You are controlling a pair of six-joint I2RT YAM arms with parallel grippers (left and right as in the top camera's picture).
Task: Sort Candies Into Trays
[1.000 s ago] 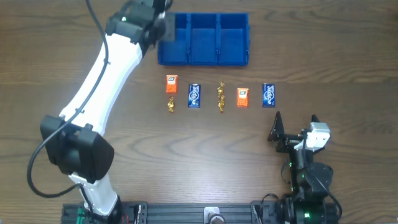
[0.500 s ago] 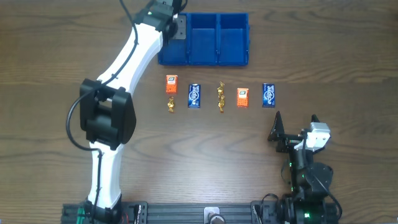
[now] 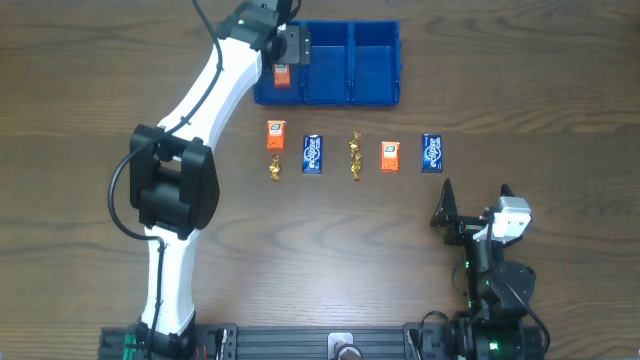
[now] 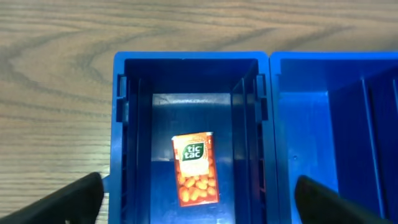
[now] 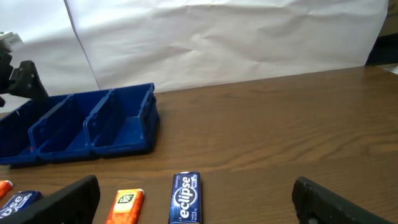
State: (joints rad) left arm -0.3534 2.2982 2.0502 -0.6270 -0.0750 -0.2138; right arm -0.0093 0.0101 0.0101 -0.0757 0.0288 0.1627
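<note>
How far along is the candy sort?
Done: one orange mint box lies in the leftmost bin of the blue tray. In hand: nothing; the left gripper hovers open above it. Left: two orange boxes, two blue packs and gold-wrapped candies on the table.

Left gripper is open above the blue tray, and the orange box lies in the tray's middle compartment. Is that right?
Not quite. The orange box lies in the left end compartment of the tray, not the middle one; the top view shows this. The left gripper is open above the tray, as you said.
</note>
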